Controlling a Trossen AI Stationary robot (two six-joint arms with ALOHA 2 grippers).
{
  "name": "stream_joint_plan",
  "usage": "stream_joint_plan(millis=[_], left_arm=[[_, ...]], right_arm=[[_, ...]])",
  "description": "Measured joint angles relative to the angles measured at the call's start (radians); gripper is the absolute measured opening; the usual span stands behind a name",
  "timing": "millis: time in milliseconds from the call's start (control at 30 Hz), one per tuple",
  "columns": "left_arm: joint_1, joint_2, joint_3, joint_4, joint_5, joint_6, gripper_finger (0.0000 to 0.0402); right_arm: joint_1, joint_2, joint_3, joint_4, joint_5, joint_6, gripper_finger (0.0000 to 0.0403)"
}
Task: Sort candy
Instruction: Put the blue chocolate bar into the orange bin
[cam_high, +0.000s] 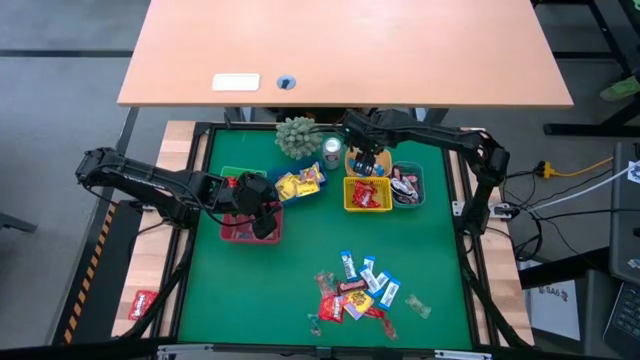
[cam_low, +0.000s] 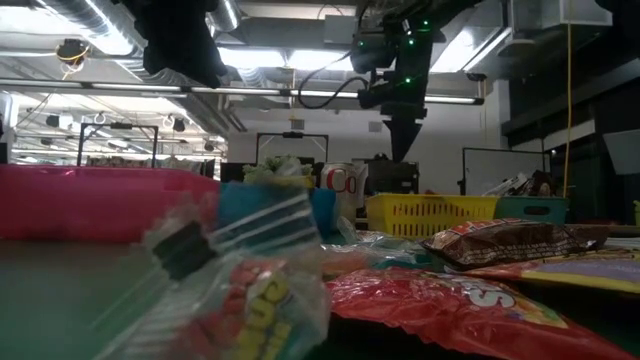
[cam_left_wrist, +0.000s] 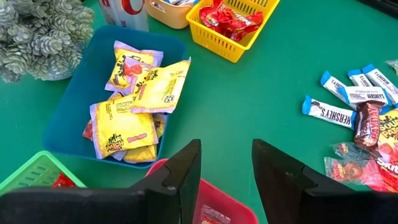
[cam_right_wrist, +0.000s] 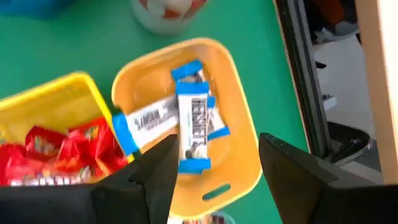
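Note:
Loose candy (cam_high: 358, 292) lies in a pile near the table's near edge: blue-and-white, red, yellow and brownish wrappers; it also shows in the left wrist view (cam_left_wrist: 357, 118). My left gripper (cam_high: 262, 208) (cam_left_wrist: 227, 168) is open and empty above the red bin (cam_high: 240, 230) (cam_left_wrist: 217, 208). My right gripper (cam_high: 365, 160) (cam_right_wrist: 217, 162) is open and empty above the orange bin (cam_right_wrist: 242, 143), which holds blue-and-white candy (cam_right_wrist: 193, 118). Yellow-wrapped candy (cam_left_wrist: 134, 93) fills the blue bin (cam_high: 300, 183). Red candy (cam_right_wrist: 56, 146) lies in the yellow bin (cam_high: 350, 205).
A small plant (cam_high: 297, 135) and a silver can (cam_high: 332, 150) stand at the far side. A green bin (cam_left_wrist: 31, 177) and a teal bin (cam_high: 408, 186) flank the others. One red candy (cam_high: 143, 303) lies outside the mat on the left. Bare green mat separates bins and pile.

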Motion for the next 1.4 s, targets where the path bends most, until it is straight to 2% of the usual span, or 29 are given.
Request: stream_joint_plan(millis=[100,200,300,400,567,867,1133,1267,1400], left_arm=[[0.000,0.000,0.000,0.000,0.000,0.000,0.0131],[0.000,0.000,0.000,0.000,0.000,0.000,0.0131],[0.000,0.000,0.000,0.000,0.000,0.000,0.0131],[0.000,0.000,0.000,0.000,0.000,0.000,0.0131],[0.000,0.000,0.000,0.000,0.000,0.000,0.0131],[0.000,0.000,0.000,0.000,0.000,0.000,0.0131],[0.000,0.000,0.000,0.000,0.000,-0.002,0.0131],[0.000,0.000,0.000,0.000,0.000,-0.002,0.0131],[0.000,0.000,0.000,0.000,0.000,-0.002,0.0131]], right_arm=[[0.020,-0.003,0.000,-0.049,-0.027,0.000,0.0221],[0.065,-0.007,0.000,-0.122,-0.124,0.000,0.0215],[0.136,-0.008,0.001,-0.181,-0.222,0.000,0.0209],[0.233,-0.008,0.001,-0.199,-0.264,-0.030,0.0206],[0.408,-0.008,0.001,-0.198,-0.270,-0.133,0.0205],[0.657,-0.006,-0.056,-0.168,-0.273,-0.164,0.0205],[0.797,-0.004,-0.168,-0.056,-0.273,-0.219,0.0205],[0.858,-0.004,-0.183,0.013,-0.273,-0.228,0.0205],[0.910,-0.004,-0.187,0.114,-0.260,-0.315,0.0205]])
